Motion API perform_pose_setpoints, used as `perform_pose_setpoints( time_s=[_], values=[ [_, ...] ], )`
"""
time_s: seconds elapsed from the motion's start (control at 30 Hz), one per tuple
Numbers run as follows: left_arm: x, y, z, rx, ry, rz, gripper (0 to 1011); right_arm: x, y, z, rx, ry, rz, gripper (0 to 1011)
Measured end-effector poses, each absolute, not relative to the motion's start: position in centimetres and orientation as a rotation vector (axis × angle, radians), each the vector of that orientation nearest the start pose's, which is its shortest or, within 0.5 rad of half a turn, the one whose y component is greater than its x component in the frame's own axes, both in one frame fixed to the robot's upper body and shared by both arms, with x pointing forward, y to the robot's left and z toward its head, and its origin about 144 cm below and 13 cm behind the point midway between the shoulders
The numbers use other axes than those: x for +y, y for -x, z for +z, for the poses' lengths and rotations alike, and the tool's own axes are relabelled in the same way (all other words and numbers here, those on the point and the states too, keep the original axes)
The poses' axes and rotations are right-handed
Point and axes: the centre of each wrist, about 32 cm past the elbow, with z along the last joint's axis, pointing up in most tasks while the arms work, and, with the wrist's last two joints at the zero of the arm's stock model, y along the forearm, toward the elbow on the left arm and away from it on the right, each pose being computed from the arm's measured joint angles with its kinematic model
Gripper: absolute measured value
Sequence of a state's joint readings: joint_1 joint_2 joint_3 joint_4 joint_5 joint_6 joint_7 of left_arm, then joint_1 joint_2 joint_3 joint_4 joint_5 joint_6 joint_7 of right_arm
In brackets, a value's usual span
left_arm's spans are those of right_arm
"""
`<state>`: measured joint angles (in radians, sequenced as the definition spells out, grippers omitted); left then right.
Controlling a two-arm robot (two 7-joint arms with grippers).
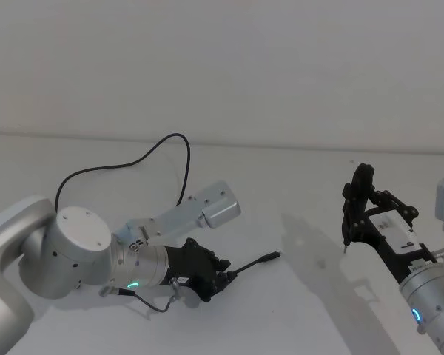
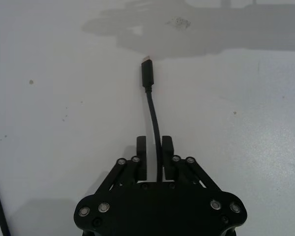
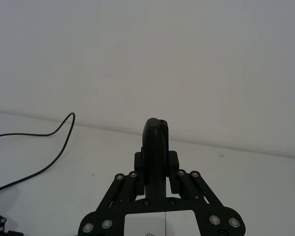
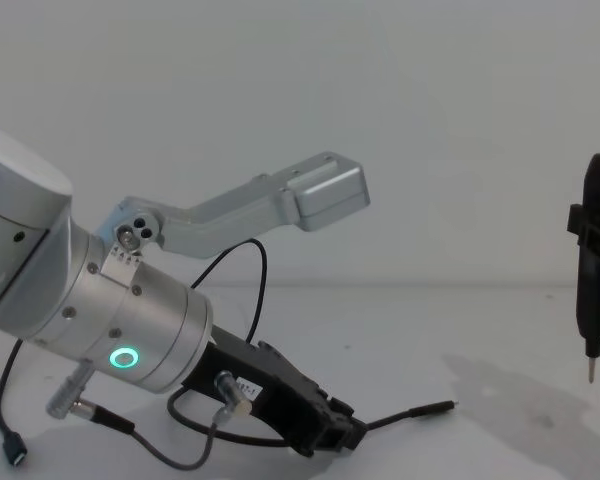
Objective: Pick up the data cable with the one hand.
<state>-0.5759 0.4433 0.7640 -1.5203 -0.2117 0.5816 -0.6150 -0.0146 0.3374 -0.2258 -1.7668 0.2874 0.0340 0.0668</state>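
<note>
The data cable (image 1: 165, 144) is a thin black cord that loops across the table behind my left arm. It ends in a slim straight plug (image 2: 147, 73), also seen in the head view (image 1: 269, 257) and the chest view (image 4: 438, 408). My left gripper (image 2: 154, 156) is low over the table, its fingers (image 2: 141, 153) straddling the cord a short way behind the plug. The cord lies against one finger, and a thin strip of table shows between it and the other. In the head view this left gripper (image 1: 223, 279) points right, toward the plug.
My right gripper (image 1: 364, 216) is raised at the right, shut on a dark upright tool (image 4: 596, 262) with a pin tip. A short grey cord with metal plugs (image 4: 140, 430) hangs under my left wrist. The cable's other plug (image 4: 13, 452) lies near the front left.
</note>
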Motion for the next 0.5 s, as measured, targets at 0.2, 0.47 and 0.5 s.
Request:
perform_pose_setpoints(
  time_s=[0.2,0.47,0.5],
  values=[
    [16.01,-53.82,124.49,-0.007,-0.660,0.458,61,-23.71,-44.33,118.87,-0.075,-0.026,-1.229,268],
    [16.00,-53.82,124.49,-0.007,-0.660,0.458,42,-23.71,-44.33,118.87,-0.075,-0.026,-1.229,268],
    [16.00,-53.82,124.50,-0.007,-0.660,0.458,42,-23.71,-44.33,118.87,-0.075,-0.026,-1.229,268]
  ],
)
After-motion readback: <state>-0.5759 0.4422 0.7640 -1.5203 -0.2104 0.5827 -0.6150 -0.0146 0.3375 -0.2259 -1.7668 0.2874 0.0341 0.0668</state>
